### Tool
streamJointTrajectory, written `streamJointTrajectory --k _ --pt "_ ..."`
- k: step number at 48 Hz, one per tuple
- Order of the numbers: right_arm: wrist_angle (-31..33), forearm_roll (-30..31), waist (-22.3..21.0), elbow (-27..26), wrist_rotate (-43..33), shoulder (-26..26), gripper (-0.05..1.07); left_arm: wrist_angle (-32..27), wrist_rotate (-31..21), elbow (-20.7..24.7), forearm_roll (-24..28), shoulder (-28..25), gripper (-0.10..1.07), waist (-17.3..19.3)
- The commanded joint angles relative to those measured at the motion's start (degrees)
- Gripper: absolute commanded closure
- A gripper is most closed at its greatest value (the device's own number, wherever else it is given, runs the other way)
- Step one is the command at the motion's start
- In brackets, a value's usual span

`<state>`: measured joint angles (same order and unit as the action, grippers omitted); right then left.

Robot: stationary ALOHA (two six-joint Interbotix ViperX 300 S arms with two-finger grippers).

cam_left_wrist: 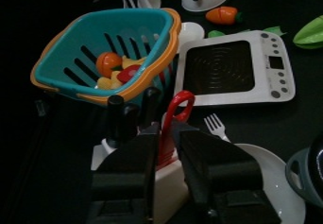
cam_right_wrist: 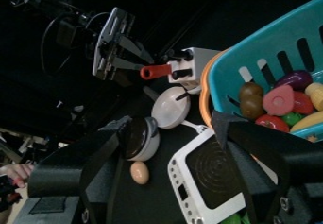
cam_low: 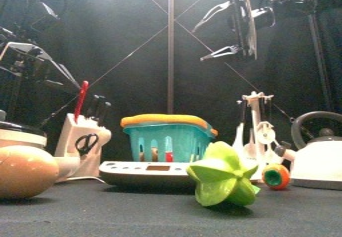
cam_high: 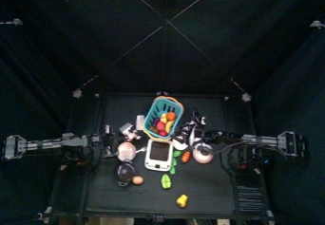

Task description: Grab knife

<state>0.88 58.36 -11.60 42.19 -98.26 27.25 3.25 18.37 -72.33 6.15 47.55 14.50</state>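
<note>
A small black table is crowded with kitchen things. The knife [cam_left_wrist: 178, 108] stands upright, red handle up, in a white block [cam_low: 67, 131] near the table's left side, with scissors [cam_low: 86, 141] slotted in the same block. Just beside the block sits a teal basket [cam_left_wrist: 76, 41] with an orange rim, holding toy fruit and vegetables, and a white toy cooktop lies flat next to it. The left claw [cam_left_wrist: 171, 141] hangs over the block, pointing down at the knife. Its two jaws stand moderately apart, and the red handle rises in line with the gap between them, right at the jaw tips. It is not clear whether either jaw touches the handle, and the jaws have not closed on it. The right claw [cam_right_wrist: 177, 138] hovers high to the right of the basket, well apart from the knife, its jaws spread about as wide as they go and holding nothing. Seen from the front, a green star-shaped toy [cam_low: 223, 176] lies before the cooktop and a kettle [cam_low: 318, 151] stands at the right.
</note>
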Motion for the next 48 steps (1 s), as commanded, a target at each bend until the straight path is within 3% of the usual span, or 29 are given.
streamJointTrajectory --k 1,7,12,28,38,48 --pt "-0.09 0.09 -0.18 -0.53 0.18 0.44 0.04 0.09 0.09 2.20 0.53 -0.18 0.25 0.26" --pt "-0.09 0.09 -0.26 -0.53 0.18 0.44 0.04 0.00 0.09 2.29 2.11 -0.18 0.08 0.00" --pt "-0.09 0.09 -0.18 -0.44 0.18 0.35 0.04 0.26 0.00 2.46 2.37 -0.18 0.02 -0.35" --pt "-0.09 0.09 -0.70 -0.62 0.18 -0.70 0.04 3.60 -0.44 2.37 0.00 -2.64 0.02 -3.69" --pt "-0.18 0.09 -0.88 -0.53 0.18 -0.97 0.04 5.98 -0.09 2.46 -0.18 -6.15 0.04 -3.52" --pt "-0.18 0.09 -0.88 -0.44 0.18 -0.97 0.04 6.06 0.09 2.20 -0.09 -6.68 0.20 -2.11"
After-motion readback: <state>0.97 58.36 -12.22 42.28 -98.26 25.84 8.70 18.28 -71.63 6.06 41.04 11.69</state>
